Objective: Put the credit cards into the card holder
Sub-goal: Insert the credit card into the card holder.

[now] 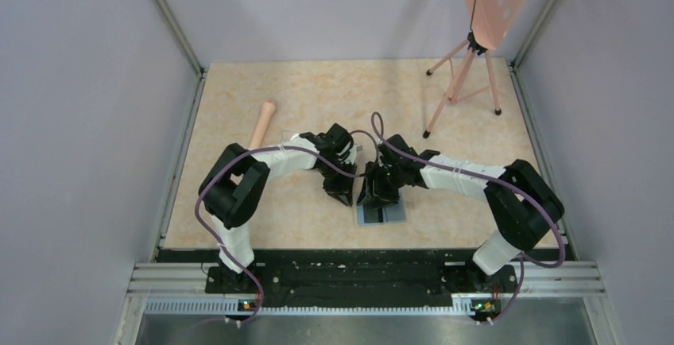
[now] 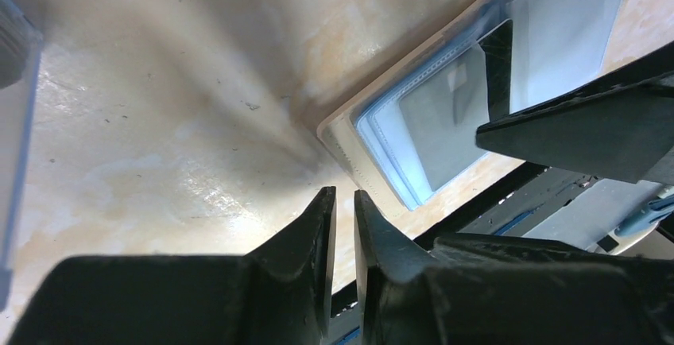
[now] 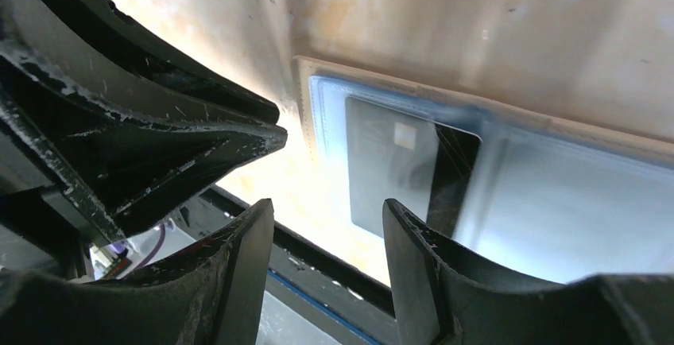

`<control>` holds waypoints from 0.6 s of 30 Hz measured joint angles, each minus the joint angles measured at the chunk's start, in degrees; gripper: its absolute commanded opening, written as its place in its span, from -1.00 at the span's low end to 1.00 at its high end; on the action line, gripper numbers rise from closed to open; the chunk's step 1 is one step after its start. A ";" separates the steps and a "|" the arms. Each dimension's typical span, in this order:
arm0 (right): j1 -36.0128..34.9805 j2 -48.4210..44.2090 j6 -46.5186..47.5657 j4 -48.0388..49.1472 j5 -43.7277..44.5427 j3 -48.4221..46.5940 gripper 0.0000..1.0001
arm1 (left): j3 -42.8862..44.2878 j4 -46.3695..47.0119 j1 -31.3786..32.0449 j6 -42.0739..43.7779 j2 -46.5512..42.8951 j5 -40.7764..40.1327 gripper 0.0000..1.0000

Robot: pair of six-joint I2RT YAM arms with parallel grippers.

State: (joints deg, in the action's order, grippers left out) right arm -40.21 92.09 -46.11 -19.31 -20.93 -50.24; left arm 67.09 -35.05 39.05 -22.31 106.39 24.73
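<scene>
The card holder [image 1: 367,219] lies open on the table near the front edge, grey-blue inside up, with its tan rim [image 2: 350,150] showing. One dark credit card [image 3: 389,166] sits under a clear pocket on its left half, with one edge sticking out dark [image 2: 497,67]. My left gripper [image 2: 343,194] hovers just left of the holder [image 3: 300,91]. Its jaws stand nearly together with a thin gap and nothing in them. My right gripper [image 3: 327,206] hangs over the holder's back-left part, open and empty. Both grippers [image 1: 338,190] [image 1: 377,194] nearly touch.
A clear plastic box [image 2: 12,122] stands to the left of my left gripper. A wooden stick [image 1: 262,122] lies at the back left. A pink tripod [image 1: 465,83] with a perforated board stands at the back right. The table's black front rail [image 1: 358,269] is close in front of the holder.
</scene>
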 measured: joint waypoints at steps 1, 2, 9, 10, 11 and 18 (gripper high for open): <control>0.22 -0.57 0.04 -0.74 0.35 0.00 0.07 | 0.11 -0.04 0.00 0.04 0.00 0.00 -0.60; 0.48 -1.14 0.11 -1.33 0.74 0.00 0.07 | 0.28 -0.20 0.00 0.20 0.00 0.00 -0.60; 2.43 -2.78 2.69 -5.51 2.60 0.48 0.05 | 1.88 -1.22 0.00 1.49 0.55 0.39 -0.61; 2.43 -2.71 3.04 -5.90 2.69 0.79 0.04 | 2.29 -1.29 0.00 1.57 0.96 0.63 -0.61; 2.43 -2.47 3.30 -6.49 2.82 0.90 0.04 | 2.67 -1.27 0.00 1.70 1.46 0.94 -0.61; 2.51 1.11 5.01 -7.43 1.40 0.39 -0.22 | 4.48 -2.34 0.02 2.75 4.28 1.60 -0.61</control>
State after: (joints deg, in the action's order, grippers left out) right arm -37.69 93.21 -41.10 -26.74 -19.53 -49.84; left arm 71.57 -37.39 39.07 -19.55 110.67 26.33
